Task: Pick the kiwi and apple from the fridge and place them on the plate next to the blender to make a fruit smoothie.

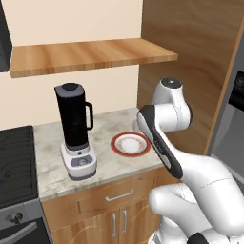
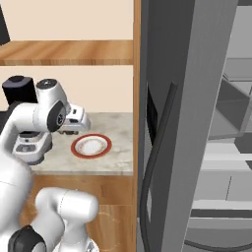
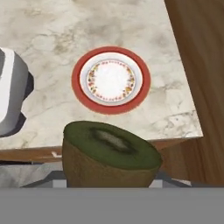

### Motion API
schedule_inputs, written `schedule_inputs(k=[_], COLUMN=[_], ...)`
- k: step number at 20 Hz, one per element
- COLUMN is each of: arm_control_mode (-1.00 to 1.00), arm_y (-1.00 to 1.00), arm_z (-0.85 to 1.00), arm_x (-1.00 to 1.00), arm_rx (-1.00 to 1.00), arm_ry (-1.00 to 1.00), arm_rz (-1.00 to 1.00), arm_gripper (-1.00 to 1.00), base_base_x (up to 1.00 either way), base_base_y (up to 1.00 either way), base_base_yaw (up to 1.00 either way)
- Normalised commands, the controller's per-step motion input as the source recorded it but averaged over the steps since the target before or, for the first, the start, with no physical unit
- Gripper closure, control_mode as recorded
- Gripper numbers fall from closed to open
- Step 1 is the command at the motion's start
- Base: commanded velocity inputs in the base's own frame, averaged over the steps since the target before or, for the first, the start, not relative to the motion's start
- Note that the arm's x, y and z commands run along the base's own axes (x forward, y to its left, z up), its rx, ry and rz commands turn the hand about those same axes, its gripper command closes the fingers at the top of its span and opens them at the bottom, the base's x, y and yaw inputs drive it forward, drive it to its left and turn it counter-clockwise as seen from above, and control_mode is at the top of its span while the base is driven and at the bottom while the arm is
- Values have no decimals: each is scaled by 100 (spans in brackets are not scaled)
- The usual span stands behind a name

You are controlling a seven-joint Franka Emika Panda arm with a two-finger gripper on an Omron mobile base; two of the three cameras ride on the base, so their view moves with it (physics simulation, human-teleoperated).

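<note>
**Kiwi carried over the counter, plate bare**

From where I stand, the white arm is bent over the marble counter [image 1: 47, 157], with its hand turned downward near the counter's front edge. In the hand view the kiwi [image 3: 109, 155] sits at the very bottom, very close to the camera, brown-green with a darker top face. It hides the finger tips, so I cannot see the jaws themselves; the fruit hangs in the air over the counter edge, so the gripper [image 3: 109, 183] is closed on the kiwi and holds it above the counter.

The plate [image 3: 81, 94], white in the middle with a broad red rim, lies flat on the marble beyond the kiwi in the hand view. Nothing lies on it. In the left base view the plate [image 1: 116, 145] is just beside the arm's forearm, and in the right base view the plate [image 2: 78, 150] is near the wrist.

The blender [image 1: 75, 133] stands upright to the left of the plate, near it but not touching, black jar on a pale base. A wooden shelf [image 1: 86, 55] runs above the counter.

In the right base view the fridge [image 2: 197, 123] stands open to the right of a wooden panel, grey shelves visible inside.
</note>
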Motion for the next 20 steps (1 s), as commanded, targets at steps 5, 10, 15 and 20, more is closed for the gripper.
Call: schedule_inputs(k=[5,10,15,20], arm_control_mode=[-100,-100,-100,-100], arm_y=[-3,0,0,12], arm_z=[-80,-87,-85,-38], arm_x=[97,100,82,64], arm_rx=[6,0,0,0], arm_ry=[14,11,3,-6], arm_rz=[-6,-4,-4,-2], arm_gripper=[100,100,100,-100], base_base_x=[0,0,0,0], base_base_y=[0,0,0,0], base_base_yaw=[0,0,0,0])
